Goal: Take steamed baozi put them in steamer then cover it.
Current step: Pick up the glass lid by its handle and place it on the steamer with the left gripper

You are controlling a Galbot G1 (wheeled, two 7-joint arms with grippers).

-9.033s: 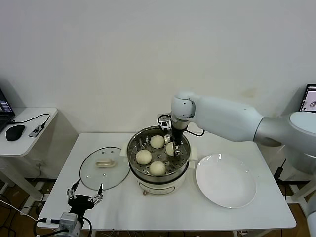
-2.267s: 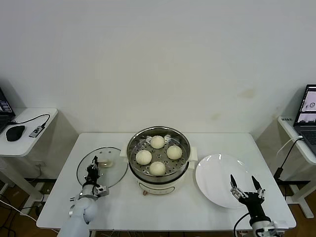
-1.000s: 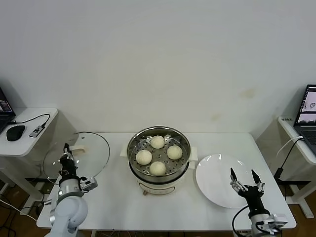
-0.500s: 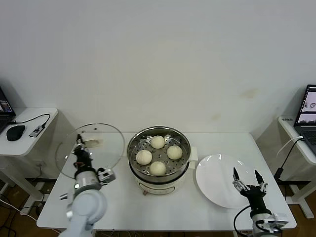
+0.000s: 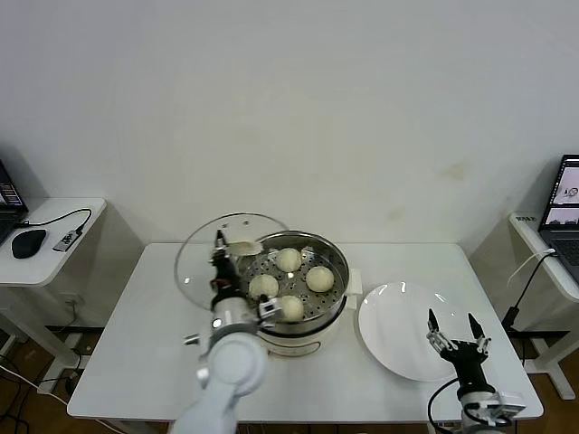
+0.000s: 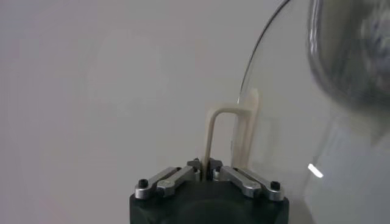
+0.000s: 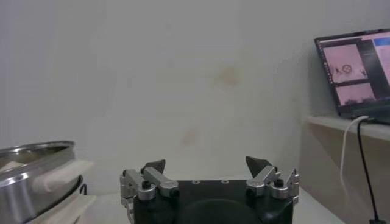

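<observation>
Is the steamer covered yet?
No. The left claw holds the cover tilted beside the steamer; four baozi show uncovered.

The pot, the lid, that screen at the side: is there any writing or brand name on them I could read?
steamer: no lettering shows.
cover, held by the left gripper: no lettering shows.
plate: plain.
laptop screen: pictures and lines of text, too small and blurred to read.

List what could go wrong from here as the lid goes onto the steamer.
1. The left gripper pinches the cover only by its thin handle, and the glass is held slightly tilted; it might swing or slip.
2. The cover sits off-centre, left of the steamer, so its rim may strike the pot's edge.
3. Lowered tilted, it could press on the steamed baozi.
</observation>
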